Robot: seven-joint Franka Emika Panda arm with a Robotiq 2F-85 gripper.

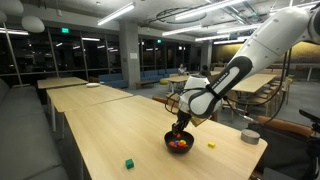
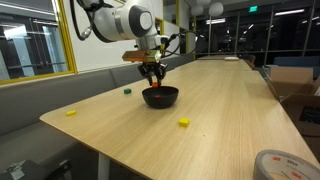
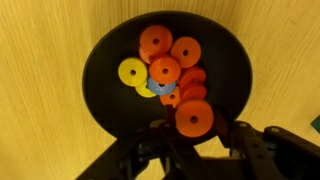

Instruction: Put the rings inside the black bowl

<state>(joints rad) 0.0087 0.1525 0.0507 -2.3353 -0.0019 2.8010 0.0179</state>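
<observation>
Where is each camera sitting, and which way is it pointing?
Exterior view: off the table's corner, looking across it; arm enters from right, hand over bowl.
Exterior view: low at the table's edge, looking along it; arm enters from upper left.
Wrist view: straight down into bowl; hand at bottom, gripping a ring.
Shared: all show the bowl.

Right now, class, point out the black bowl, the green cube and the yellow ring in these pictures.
black bowl [image 3: 105, 60], wrist view, bare inner wall on its left side.
green cube [image 1: 129, 163], in an exterior view, its top face.
yellow ring [image 3: 127, 70], wrist view, its flat upper face.
</observation>
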